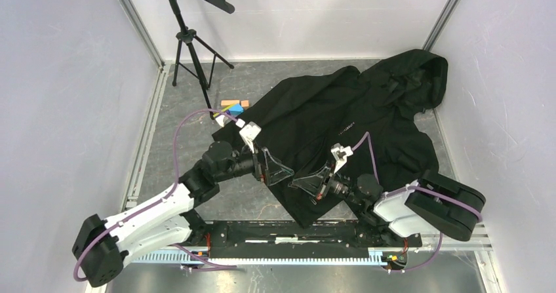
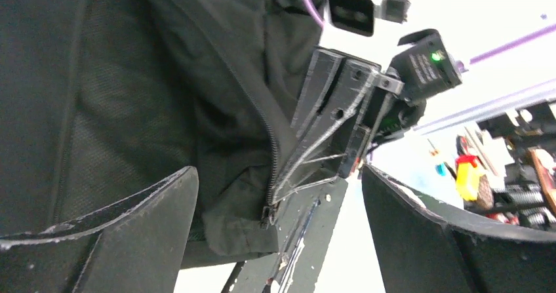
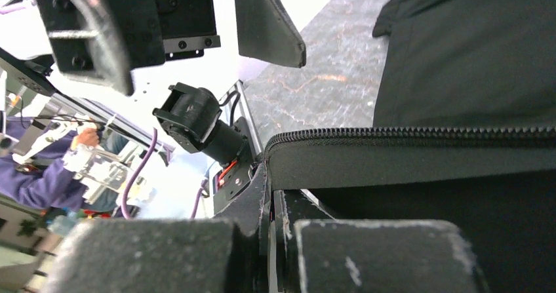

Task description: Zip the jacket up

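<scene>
The black hooded jacket (image 1: pixel 354 122) lies spread on the grey floor, hood at the far right, bottom hem toward the arms. My right gripper (image 1: pixel 300 183) is shut on the jacket's bottom front edge; in the right wrist view its fingertips (image 3: pixel 270 195) pinch the fabric just under the zip teeth (image 3: pixel 406 133). My left gripper (image 1: pixel 278 173) is open just left of it. In the left wrist view its open gripper (image 2: pixel 278 175) frames the zip's lower end and slider (image 2: pixel 267 213), with the right gripper's fingers (image 2: pixel 328 129) beside the zip. The jacket front is open here.
A black tripod stand (image 1: pixel 190 44) stands at the far left. Small orange and blue blocks (image 1: pixel 234 105) lie by the jacket's left sleeve. White walls close in both sides. The arms' black mounting rail (image 1: pixel 295 231) runs along the near edge.
</scene>
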You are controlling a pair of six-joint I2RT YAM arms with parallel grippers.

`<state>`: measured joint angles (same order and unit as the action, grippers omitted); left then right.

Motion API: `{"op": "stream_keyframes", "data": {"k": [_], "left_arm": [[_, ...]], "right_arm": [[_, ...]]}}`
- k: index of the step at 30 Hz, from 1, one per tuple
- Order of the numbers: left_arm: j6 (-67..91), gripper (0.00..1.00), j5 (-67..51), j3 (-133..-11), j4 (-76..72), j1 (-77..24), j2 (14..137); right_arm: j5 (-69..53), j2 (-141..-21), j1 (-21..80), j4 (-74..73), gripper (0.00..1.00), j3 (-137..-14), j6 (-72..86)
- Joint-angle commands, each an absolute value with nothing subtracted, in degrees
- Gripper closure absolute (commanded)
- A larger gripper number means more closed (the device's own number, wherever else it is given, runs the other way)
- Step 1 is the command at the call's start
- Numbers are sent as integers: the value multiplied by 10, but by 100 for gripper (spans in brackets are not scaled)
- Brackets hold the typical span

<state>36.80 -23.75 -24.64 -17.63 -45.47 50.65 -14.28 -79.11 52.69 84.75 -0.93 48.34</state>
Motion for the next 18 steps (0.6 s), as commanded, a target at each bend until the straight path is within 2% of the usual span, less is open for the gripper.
{"op": "stream_keyframes", "data": {"k": [1, 4, 9, 15, 18], "left_arm": [[371, 0, -133, -356, 104, -455, 490], [325, 0, -93, -442, 264, -454, 539], [236, 3, -9, -579, 431, -454, 669], [146, 0, 64, -669, 468, -449, 801], [109, 9, 42, -719, 491, -432, 870]], "right_arm": [[-137, -744, 524, 864, 100, 51, 398], [-134, -717, 523, 815, 100, 59, 362], [-115, -691, 524, 778, 100, 75, 329], [-130, -721, 524, 837, 100, 87, 330], [-123, -707, 524, 843, 100, 100, 331]]}}
